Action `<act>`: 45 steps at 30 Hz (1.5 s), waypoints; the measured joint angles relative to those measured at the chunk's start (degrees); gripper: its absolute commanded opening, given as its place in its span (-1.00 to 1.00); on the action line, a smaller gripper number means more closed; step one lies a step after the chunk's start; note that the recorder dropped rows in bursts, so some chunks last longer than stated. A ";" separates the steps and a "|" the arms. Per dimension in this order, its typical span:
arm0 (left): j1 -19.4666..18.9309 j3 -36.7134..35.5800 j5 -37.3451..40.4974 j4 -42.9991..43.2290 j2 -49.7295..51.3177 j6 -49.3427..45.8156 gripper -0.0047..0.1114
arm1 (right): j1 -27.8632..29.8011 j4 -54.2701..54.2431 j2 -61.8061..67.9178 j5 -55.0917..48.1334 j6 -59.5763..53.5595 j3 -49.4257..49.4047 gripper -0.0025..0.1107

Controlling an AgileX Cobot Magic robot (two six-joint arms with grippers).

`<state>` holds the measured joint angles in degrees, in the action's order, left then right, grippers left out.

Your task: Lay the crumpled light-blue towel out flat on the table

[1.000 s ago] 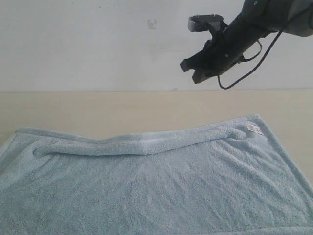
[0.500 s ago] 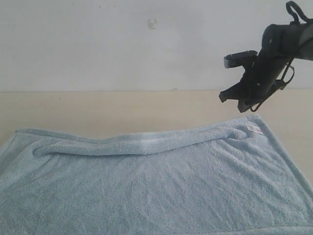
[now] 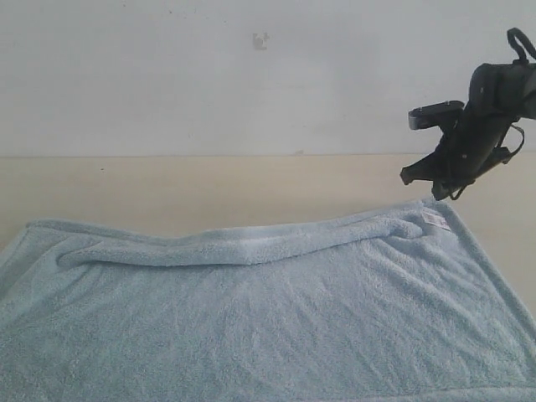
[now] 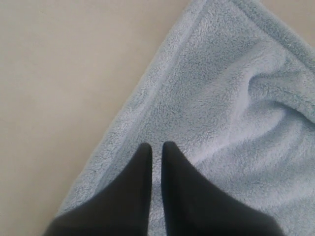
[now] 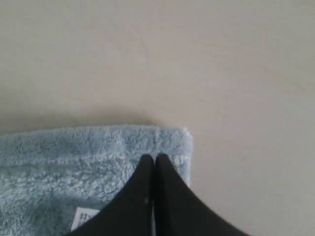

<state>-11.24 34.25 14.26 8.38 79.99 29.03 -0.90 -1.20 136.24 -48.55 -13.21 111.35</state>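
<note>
The towel (image 3: 268, 318) lies mostly spread on the tabletop (image 3: 167, 188) with one long fold along its far edge, so the right hand (image 3: 421, 186), closed and empty, hangs above the corner bearing the label (image 3: 434, 219), probably placed to draw that fold out.

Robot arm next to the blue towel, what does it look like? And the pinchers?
The arm is black and chunky, with a thin black cable looping off it and a small box fixed on. The right gripper and the left gripper each have two smooth black fingers that narrow to points.
</note>
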 measured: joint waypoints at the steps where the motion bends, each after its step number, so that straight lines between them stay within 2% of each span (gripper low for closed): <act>1: 0.00 0.00 0.00 0.00 0.00 0.00 -0.79 | 0.00 -0.56 0.57 -0.27 -0.25 0.65 -0.96; 9: 0.00 0.00 -0.22 0.00 0.00 -0.09 -0.79 | 0.05 -2.57 3.17 -1.13 -1.66 1.58 -0.96; 18: 0.00 0.00 -0.22 0.00 0.00 -0.09 -0.79 | 0.43 6.78 3.91 0.06 5.35 2.17 -0.96; 28: 0.00 0.00 -0.67 0.00 0.00 -0.52 -0.79 | 8.34 8.18 3.76 -1.73 7.94 2.17 -0.96; 32: 0.81 0.12 -6.28 -1.11 0.00 -0.64 -0.79 | 8.82 1.92 0.83 -2.61 3.85 2.07 -0.96; 36: 7.83 5.46 -8.05 -1.52 0.22 -7.79 -0.79 | 8.82 -7.56 -1.45 -4.01 -1.35 2.07 -0.96; 37: 8.54 6.88 -8.44 -1.52 0.34 -8.87 -0.79 | 8.82 -8.05 -1.45 -4.39 -1.54 2.07 -0.96; 40: 9.23 11.75 -9.21 -1.52 2.71 -10.46 -0.79 | 8.82 -8.73 -1.45 -6.02 -1.94 2.07 -0.96; 45: 9.93 21.16 -7.68 -1.38 12.62 -13.36 -0.79 | 8.82 -10.05 -1.45 -7.45 -2.43 2.07 -0.96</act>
<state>-1.31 55.41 6.58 7.00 92.61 15.67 7.92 -11.25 134.79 -56.00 -15.64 113.42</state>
